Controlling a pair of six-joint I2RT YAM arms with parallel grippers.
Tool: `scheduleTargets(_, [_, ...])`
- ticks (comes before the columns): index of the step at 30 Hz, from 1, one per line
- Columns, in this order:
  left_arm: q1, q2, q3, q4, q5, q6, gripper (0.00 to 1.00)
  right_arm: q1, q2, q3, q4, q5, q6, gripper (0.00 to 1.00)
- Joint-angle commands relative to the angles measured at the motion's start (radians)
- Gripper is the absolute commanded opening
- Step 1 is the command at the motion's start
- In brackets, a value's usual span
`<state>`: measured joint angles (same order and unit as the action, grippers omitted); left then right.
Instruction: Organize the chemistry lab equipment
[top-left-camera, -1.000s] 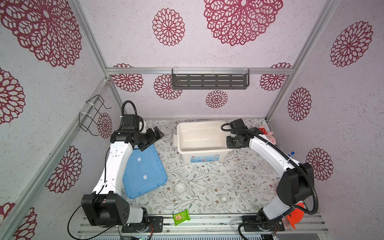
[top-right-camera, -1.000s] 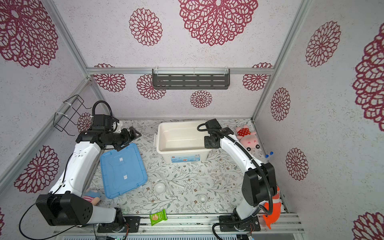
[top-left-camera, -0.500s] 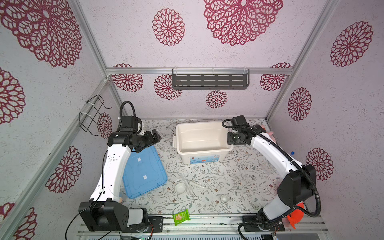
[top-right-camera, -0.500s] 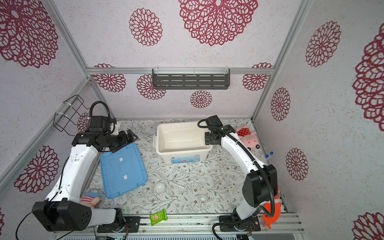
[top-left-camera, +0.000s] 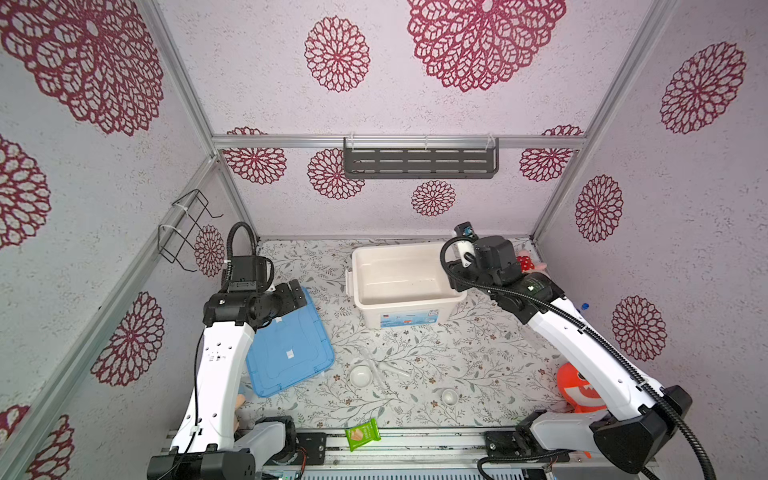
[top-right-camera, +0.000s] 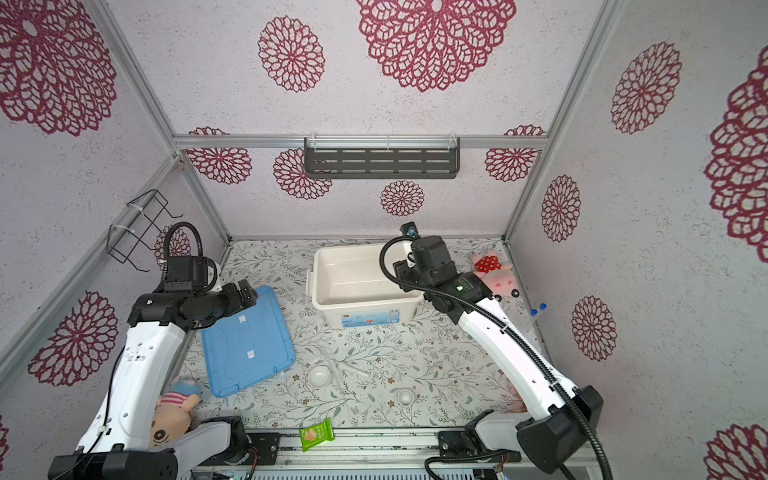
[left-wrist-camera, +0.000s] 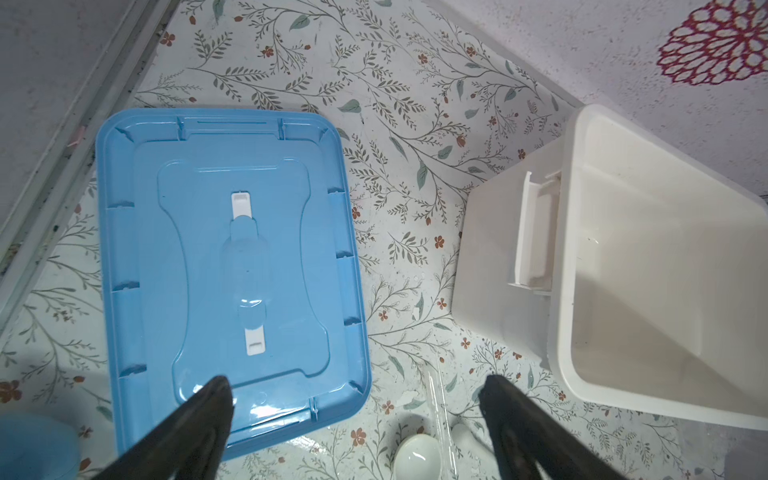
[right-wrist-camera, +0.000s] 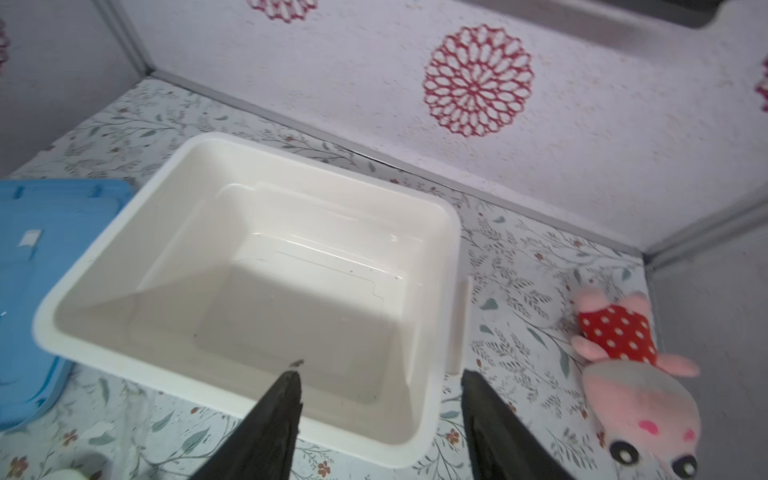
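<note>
– Two white dishes (top-left-camera: 360, 376) on the table (top-left-camera: 478, 340), am I counting right?

– Yes. The bigger one lies just off the front corner of the blue lid (top-left-camera: 286, 349). The smaller dish (top-left-camera: 449, 397) sits apart from it, nearer the front and toward the right arm's side. Both rest on the table in front of the white bin (top-left-camera: 374, 311).

– And the glass tubes (top-left-camera: 390, 368)?

– Lying flat between the bin and the dishes, just beside the bigger dish. They're too clear against the pattern for me to count.

– The tubes with blue caps (top-right-camera: 534, 312)?

– Over by the right wall, well apart from the rest, past the pink plush toy (top-right-camera: 494, 276).

– What about the arms?

– The left gripper (left-wrist-camera: 355, 386) hangs above the blue lid, jaws spread wide with nothing between them. The right gripper (right-wrist-camera: 381, 374) hovers over the right end of the bin, jaws apart as well, gripping nothing.

– Anything else lying about?

– A green snack packet (top-left-camera: 363, 434) at the front edge, on the rail (top-left-camera: 415, 440), well apart from the dishes.
</note>
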<state>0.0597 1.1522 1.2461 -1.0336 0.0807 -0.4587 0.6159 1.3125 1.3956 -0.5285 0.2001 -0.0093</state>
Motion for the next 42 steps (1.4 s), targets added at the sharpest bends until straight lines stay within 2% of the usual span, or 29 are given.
scheduleTargets(1, [0.010, -0.020, -0.004, 0.015, -0.035, -0.011, 0.97, 0.058, -0.007, -0.027, 0.056, -0.101, -0.186, 0.64])
scheduleTargets(3, [0.011, -0.028, -0.022, 0.036, -0.025, -0.020, 0.97, 0.088, -0.018, -0.057, 0.056, -0.219, -0.269, 0.64])
scheduleTargets(6, [0.012, -0.027, -0.040, 0.057, -0.022, -0.024, 0.97, 0.110, -0.045, -0.132, 0.078, -0.524, -0.400, 0.65])
scheduleTargets(8, [0.013, -0.023, -0.037, 0.048, -0.030, -0.029, 0.97, 0.126, -0.050, -0.166, 0.121, -0.581, -0.400, 0.64])
scheduleTargets(11, [0.014, -0.039, -0.078, 0.075, -0.028, -0.047, 0.97, 0.172, -0.026, -0.176, 0.091, -0.573, -0.436, 0.64])
scheduleTargets(16, [0.021, -0.060, -0.126, 0.130, -0.009, -0.065, 0.97, 0.294, 0.054, -0.205, -0.011, -0.460, -0.574, 0.65])
scheduleTargets(25, [0.038, -0.054, -0.140, 0.192, -0.001, -0.105, 0.97, 0.357, 0.190, -0.296, 0.044, -0.432, -0.551, 0.69])
scheduleTargets(28, [0.043, -0.062, -0.167, 0.209, 0.004, -0.104, 0.97, 0.365, 0.245, -0.290, 0.061, -0.454, -0.500, 0.68])
scheduleTargets(38, [0.067, -0.055, -0.180, 0.191, 0.061, -0.124, 0.97, 0.383, 0.407, -0.297, 0.176, -0.505, -0.435, 0.60])
scheduleTargets(42, [0.068, -0.070, -0.243, 0.271, 0.148, -0.198, 0.97, 0.385, 0.467, -0.285, 0.205, -0.481, -0.414, 0.55])
